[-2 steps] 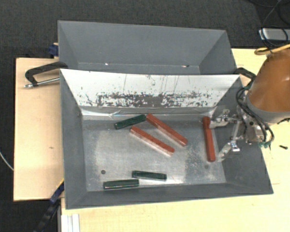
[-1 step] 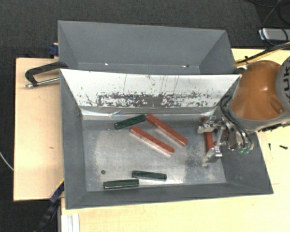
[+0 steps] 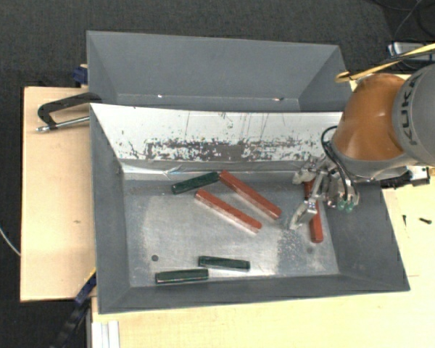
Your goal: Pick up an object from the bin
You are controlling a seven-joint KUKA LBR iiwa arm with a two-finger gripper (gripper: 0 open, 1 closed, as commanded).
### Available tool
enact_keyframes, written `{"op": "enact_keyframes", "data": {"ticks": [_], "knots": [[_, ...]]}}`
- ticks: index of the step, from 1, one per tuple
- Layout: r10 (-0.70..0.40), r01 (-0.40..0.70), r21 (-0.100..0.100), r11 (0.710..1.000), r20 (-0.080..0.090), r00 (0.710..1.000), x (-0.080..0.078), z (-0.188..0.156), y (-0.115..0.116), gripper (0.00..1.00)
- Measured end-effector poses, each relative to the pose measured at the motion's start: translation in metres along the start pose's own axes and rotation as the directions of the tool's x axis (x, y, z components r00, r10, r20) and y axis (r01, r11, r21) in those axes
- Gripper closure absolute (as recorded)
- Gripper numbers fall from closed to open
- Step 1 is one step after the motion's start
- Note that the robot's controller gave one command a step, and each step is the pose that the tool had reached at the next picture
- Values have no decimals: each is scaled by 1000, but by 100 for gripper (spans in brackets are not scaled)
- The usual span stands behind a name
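Claw [image 3: 309, 216] low at right side of grey bin [image 3: 225, 71], over short red stick [image 3: 317, 230] lying near right wall. Claw apart or clamped on stick: cannot tell. Two longer red bars [image 3: 228, 210] side by side mid-bin, dark green bar [image 3: 196, 183] just beside their upper-left ends. Two more green bars [image 3: 223, 264] near front wall. Arm [image 3: 409, 118] carries letters "KU", rest cut off.

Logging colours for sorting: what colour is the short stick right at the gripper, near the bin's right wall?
Red-orange, best seen in the camera view: the short stick at the gripper.
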State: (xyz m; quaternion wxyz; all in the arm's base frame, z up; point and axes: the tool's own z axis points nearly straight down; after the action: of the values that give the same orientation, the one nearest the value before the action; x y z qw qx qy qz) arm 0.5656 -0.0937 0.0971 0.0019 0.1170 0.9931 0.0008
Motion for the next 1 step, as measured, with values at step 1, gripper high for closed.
{"op": "enact_keyframes", "data": {"ticks": [1], "knots": [[-38, 38, 1, 999, 1, 999, -13, 10, 21, 0]]}}
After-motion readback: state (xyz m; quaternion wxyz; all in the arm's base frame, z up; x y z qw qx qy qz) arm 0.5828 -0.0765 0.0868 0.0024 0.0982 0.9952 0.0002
